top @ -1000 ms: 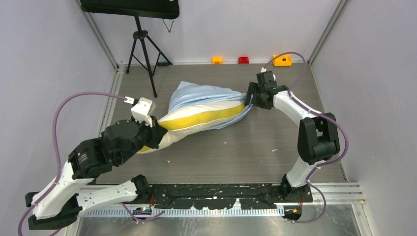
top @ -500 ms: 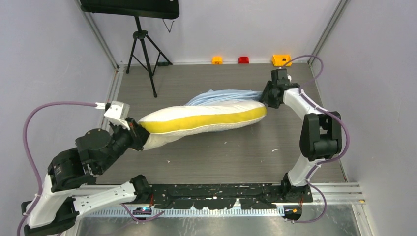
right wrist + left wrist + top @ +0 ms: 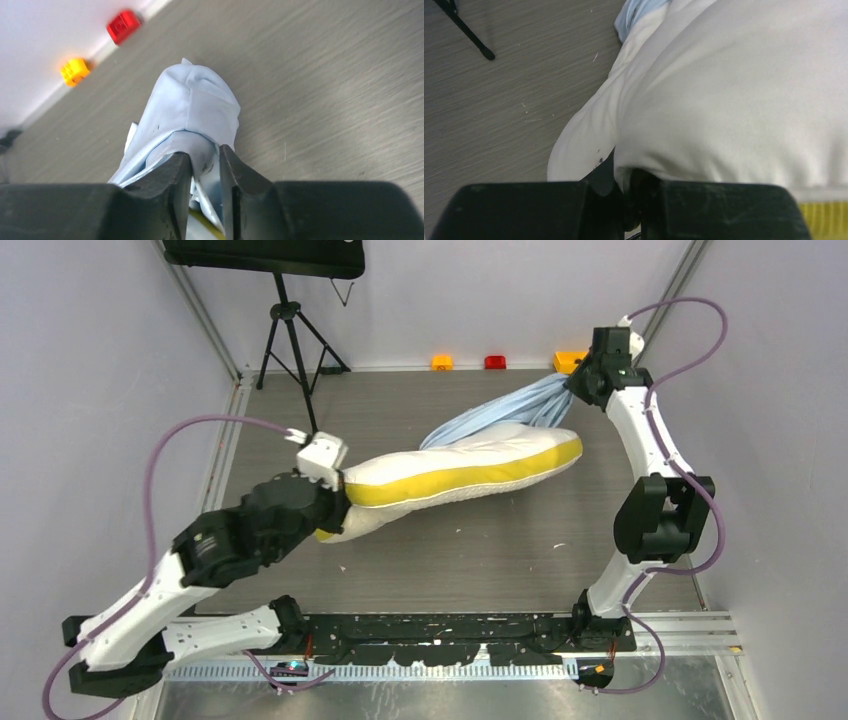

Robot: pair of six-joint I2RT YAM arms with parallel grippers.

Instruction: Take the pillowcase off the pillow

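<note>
Grey wood-grain table [image 3: 480,550], walled at the left, far and right edges.

Pillow [image 3: 470,465] slantwise across the middle, white, with a yellow band along the near side. Left end toward the left edge, right end pointing at the far right corner. Nearly all of its white cover bare.

Pillowcase [image 3: 500,415] light blue, drawn out into a narrow wrinkled band. Running from the pillow's far side up to the far right corner, off the table at the upper end. Whether any of it wraps the pillow, impossible to tell.

Left gripper [image 3: 338,502] at the pillow's left end, clamped on a pinch of white cover. From the wrist, fingers [image 3: 599,175] close together with the cloth between them.

Right gripper [image 3: 582,385] raised near the far right corner, clamped on the bunched end of the pillowcase [image 3: 195,115]. Blue cloth squeezed between the fingers [image 3: 175,175].

Black tripod [image 3: 290,350] at the far left corner.

Along the far edge, a yellow block [image 3: 442,362], a red block [image 3: 495,362] and an orange block [image 3: 570,360], the last partly hidden by the right gripper.
</note>
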